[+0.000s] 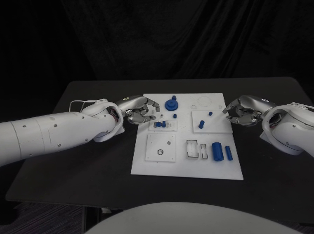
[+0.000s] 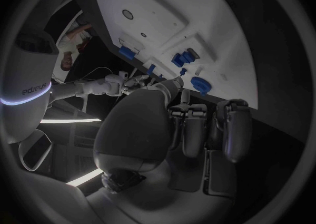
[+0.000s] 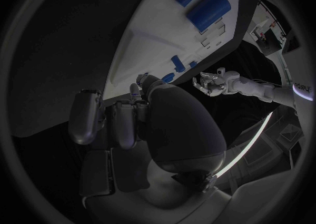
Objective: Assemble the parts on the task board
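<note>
Head view: the white task board (image 1: 187, 165) lies mid-table, blue parts (image 1: 217, 150) on it; the left hand (image 1: 140, 111) and right hand (image 1: 242, 111) flank its far half, fingers curled, holding nothing. Left wrist view: the robot's body reads "sharpa". Right wrist view: two blue cylinders (image 3: 204, 2) lie on the board.

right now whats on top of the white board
Small blue parts sit on the white board: a wide round disc at the back, two cylinders at front right. Both hands hover at its sides, holding nothing; the board hides whatever lies beneath it.
</note>
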